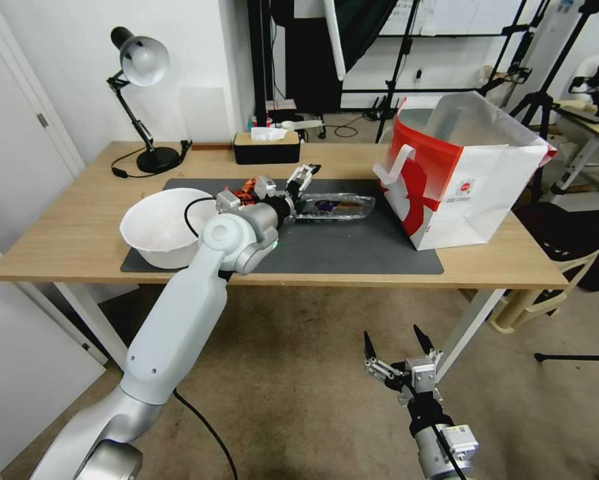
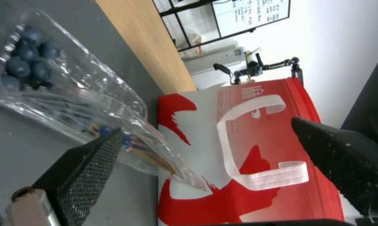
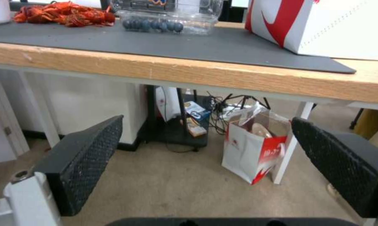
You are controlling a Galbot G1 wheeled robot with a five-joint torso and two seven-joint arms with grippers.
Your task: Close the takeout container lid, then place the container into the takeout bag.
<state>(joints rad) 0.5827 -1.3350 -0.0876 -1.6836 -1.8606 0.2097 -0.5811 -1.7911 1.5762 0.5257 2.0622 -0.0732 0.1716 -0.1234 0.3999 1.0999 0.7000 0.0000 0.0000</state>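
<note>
The takeout container (image 1: pixel 333 207) lies on the grey mat, clear plastic with dark blueberries (image 2: pixel 28 59) in one half. Its lid (image 2: pixel 143 150) is open and stretches toward the takeout bag (image 1: pixel 459 173), which stands upright and open-topped at the right of the table. My left gripper (image 1: pixel 299 189) is open at the container's left end. In the left wrist view one finger (image 2: pixel 93 163) sits against the lid's edge and the other finger (image 2: pixel 343 150) is far off it. My right gripper (image 1: pixel 393 335) hangs open below the table's front edge, holding nothing.
A white bowl (image 1: pixel 163 227) stands on the mat (image 1: pixel 353 250) under my left forearm. Orange-red items (image 3: pixel 63 14) lie beside the container. A black tissue box (image 1: pixel 266 148) and a desk lamp (image 1: pixel 143 67) stand at the back. A small bag (image 3: pixel 251 157) sits on the floor.
</note>
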